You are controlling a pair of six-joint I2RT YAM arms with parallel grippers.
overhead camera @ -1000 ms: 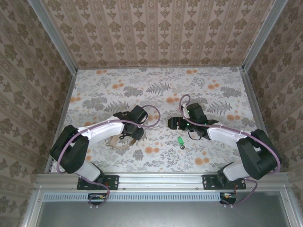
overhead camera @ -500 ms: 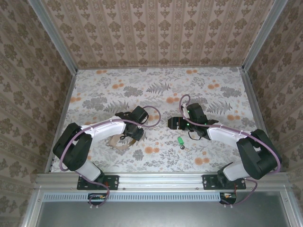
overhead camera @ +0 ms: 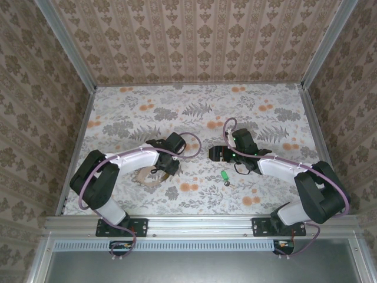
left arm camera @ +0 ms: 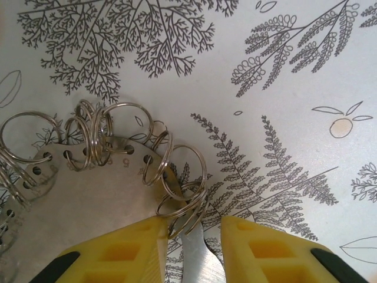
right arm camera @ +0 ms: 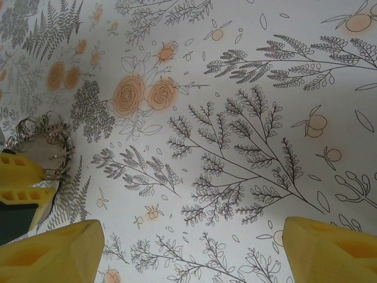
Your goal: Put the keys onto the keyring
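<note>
The keyring is a tan hoop on the table under my left arm. In the left wrist view it is a flat perforated band that carries several steel split rings. My left gripper sits at its right end with the yellow fingers a narrow gap apart. One split ring rests against the left finger. A silvery blade lies in the gap, clear of the right finger. The green key lies on the table between the arms. My right gripper hovers wide open and empty just behind the key.
The right wrist view shows its own fingertips far apart over the floral tabletop, with the keyring and the left gripper's finger at the left edge. Papered walls enclose the table.
The left arm's shoulder and elbow have shifted slightly right while its gripper stays at the keyring. The right arm and the green key have not moved.
</note>
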